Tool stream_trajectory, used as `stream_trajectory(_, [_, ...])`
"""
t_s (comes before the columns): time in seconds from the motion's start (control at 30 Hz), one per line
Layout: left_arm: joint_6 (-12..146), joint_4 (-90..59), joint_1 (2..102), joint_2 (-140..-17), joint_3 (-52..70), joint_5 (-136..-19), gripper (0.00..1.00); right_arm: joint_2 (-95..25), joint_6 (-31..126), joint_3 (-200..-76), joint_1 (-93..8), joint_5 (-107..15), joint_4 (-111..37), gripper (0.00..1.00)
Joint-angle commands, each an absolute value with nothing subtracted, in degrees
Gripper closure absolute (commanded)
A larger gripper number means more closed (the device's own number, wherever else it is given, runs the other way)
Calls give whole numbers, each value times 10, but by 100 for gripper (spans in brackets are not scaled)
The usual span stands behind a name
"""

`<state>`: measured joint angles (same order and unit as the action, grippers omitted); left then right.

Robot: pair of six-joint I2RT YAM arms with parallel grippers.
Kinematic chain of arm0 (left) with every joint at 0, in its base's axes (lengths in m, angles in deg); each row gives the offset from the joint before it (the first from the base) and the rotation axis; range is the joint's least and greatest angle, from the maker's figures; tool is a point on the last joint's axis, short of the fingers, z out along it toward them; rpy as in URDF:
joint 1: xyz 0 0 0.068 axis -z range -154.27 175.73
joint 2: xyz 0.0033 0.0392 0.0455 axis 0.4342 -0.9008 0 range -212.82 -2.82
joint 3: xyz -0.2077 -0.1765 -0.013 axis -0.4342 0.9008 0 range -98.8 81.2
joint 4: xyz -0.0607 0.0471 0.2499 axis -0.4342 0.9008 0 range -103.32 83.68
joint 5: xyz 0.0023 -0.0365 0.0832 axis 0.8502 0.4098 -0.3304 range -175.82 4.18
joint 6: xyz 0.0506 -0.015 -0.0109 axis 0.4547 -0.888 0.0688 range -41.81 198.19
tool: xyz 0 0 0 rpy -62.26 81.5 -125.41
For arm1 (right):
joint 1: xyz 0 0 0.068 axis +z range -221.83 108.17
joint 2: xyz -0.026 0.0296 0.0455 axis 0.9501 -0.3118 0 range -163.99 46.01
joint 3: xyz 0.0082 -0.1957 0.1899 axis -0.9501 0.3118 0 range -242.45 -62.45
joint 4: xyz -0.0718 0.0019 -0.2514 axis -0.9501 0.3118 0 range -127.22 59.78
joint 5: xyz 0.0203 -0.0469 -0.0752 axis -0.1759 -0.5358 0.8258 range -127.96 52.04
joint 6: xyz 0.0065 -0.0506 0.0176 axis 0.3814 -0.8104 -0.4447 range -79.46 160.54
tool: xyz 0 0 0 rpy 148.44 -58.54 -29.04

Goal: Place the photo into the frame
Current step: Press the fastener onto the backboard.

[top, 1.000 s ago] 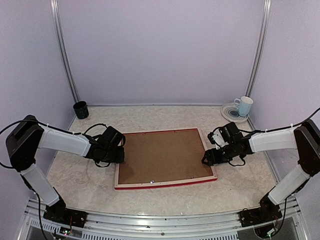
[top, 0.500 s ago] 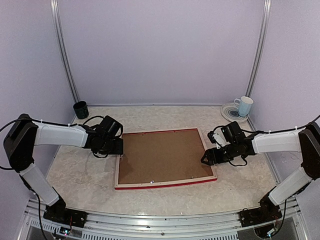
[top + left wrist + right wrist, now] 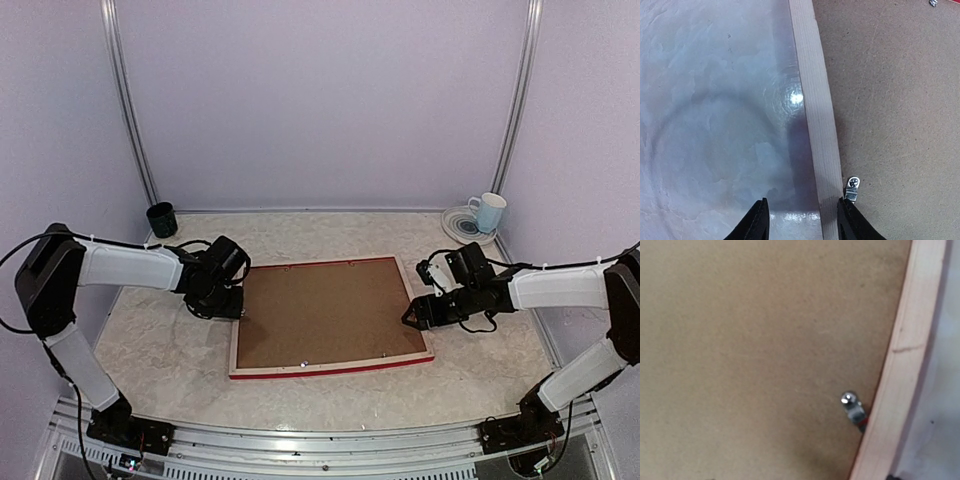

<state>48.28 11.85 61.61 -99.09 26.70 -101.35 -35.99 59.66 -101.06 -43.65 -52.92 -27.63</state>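
The frame (image 3: 330,370) lies face down in the middle of the table, with its red edges and pale wood back (image 3: 815,110) showing. A brown backing board (image 3: 325,310) fills it. The photo is not in view. My left gripper (image 3: 238,311) is open at the frame's left side. In the left wrist view (image 3: 802,221) its fingers straddle the wood rail, with one finger (image 3: 852,220) next to a small metal clip (image 3: 852,187). My right gripper (image 3: 410,320) hovers over the frame's right edge. Its fingers are hidden. Its wrist view shows the board, the rail (image 3: 900,390) and another clip (image 3: 852,406).
A dark mug (image 3: 161,219) stands at the back left corner. A pale mug (image 3: 488,212) sits on a patterned plate (image 3: 462,228) at the back right. Walls close in the table on three sides.
My left gripper has shifted slightly at the frame's left edge. My right gripper has shifted slightly at the right edge. The frame has not moved.
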Motion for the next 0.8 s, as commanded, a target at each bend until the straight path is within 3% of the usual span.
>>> stream_trajectory(0.0, [488, 141, 626, -1013, 249, -1028, 54, -349, 593, -1005, -441, -539, -290, 28])
stream_trajectory(0.47, [485, 162, 642, -1046, 232, -1058, 57, -355, 593, -1004, -441, -542, -291, 27])
stream_trajectory(0.77, [482, 163, 650, -1050, 231, -1066, 56, -393, 603, -1049, -441, -425, -257, 27])
